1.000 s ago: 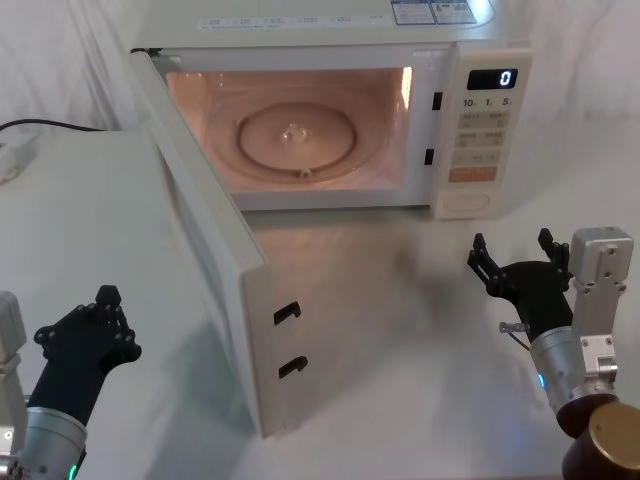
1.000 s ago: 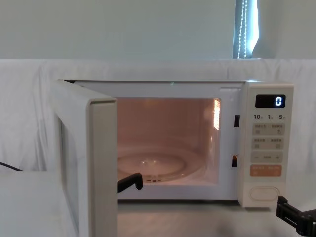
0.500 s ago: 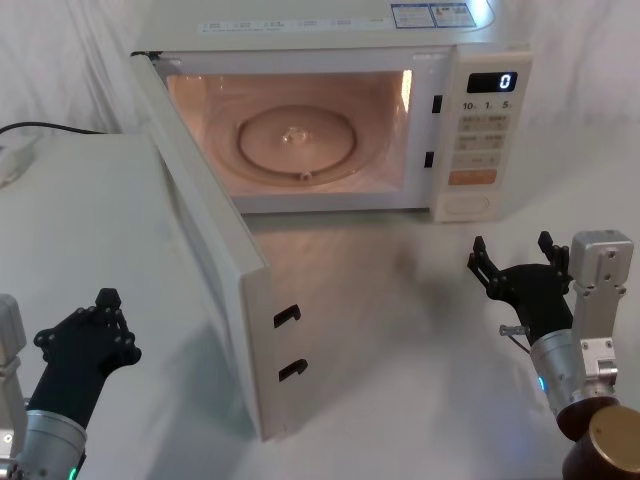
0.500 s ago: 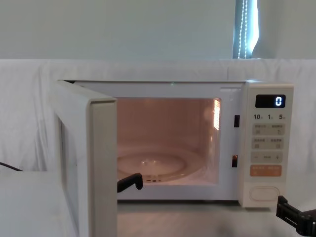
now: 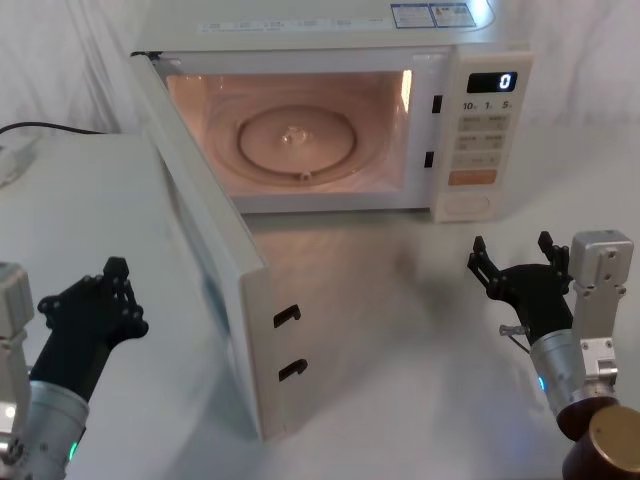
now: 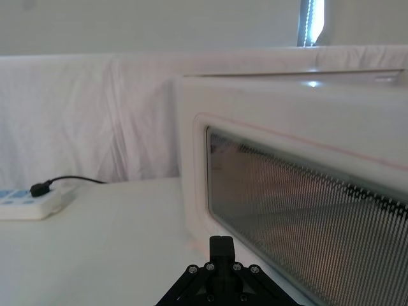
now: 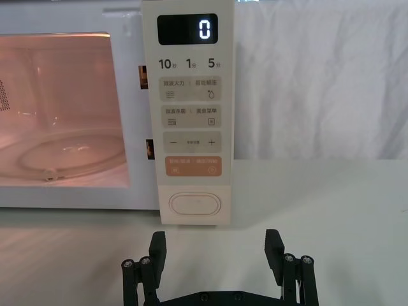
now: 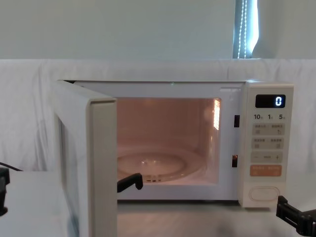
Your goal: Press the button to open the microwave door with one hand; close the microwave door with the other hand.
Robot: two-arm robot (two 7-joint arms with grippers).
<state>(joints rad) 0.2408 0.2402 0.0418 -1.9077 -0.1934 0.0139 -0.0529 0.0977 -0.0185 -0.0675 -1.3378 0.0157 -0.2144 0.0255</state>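
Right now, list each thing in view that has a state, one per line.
microwave door: swung wide open
oven light: on
display: lit, reads 0
button: untouched
left tool: beside the door's outer face
right tool: open, facing the button

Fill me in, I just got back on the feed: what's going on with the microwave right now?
The wide cream microwave door with the dark glass window stands swung open, cavity lit, display reading 0. The left black blocky gripper sits low on the outer side of the door, not touching it. The right black gripper hangs open in front of the large cream oval push-button, clear of it. Closing the door is not yet done.
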